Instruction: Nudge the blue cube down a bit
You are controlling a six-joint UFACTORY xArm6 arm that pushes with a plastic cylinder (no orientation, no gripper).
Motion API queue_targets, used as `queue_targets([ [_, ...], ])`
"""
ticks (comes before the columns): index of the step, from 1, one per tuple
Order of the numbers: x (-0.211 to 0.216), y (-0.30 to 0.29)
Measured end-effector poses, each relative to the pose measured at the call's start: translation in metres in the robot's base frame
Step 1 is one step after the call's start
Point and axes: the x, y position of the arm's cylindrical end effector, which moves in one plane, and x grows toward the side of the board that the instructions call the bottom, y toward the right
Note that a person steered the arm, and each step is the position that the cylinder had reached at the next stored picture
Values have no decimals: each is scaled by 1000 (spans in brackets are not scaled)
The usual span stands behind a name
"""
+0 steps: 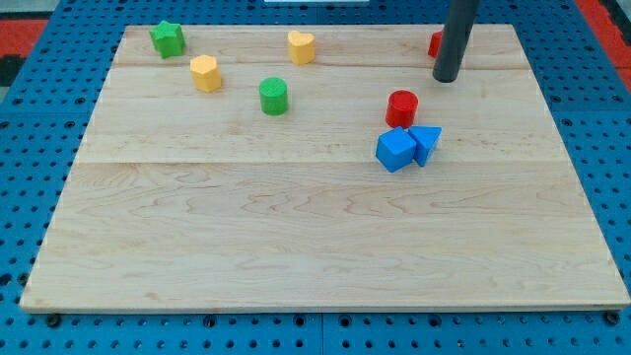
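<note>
The blue cube lies right of the board's middle. A blue triangular block touches its right side. A red cylinder stands just above the two. My tip is the lower end of the dark rod, at the view's top right. It is above and to the right of the blue cube, apart from it, with the red cylinder between them to the left. A red block is partly hidden behind the rod.
A green star-shaped block sits at the top left. A yellow hexagonal block and a green cylinder lie below it. A yellow heart-shaped block is at top centre. The wooden board rests on a blue pegboard.
</note>
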Motion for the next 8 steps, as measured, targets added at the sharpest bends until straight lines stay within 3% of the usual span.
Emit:
queue_targets([
  [1, 1, 5],
  [3, -2, -112],
  [4, 7, -128],
  [7, 132, -73],
  [8, 138, -61],
])
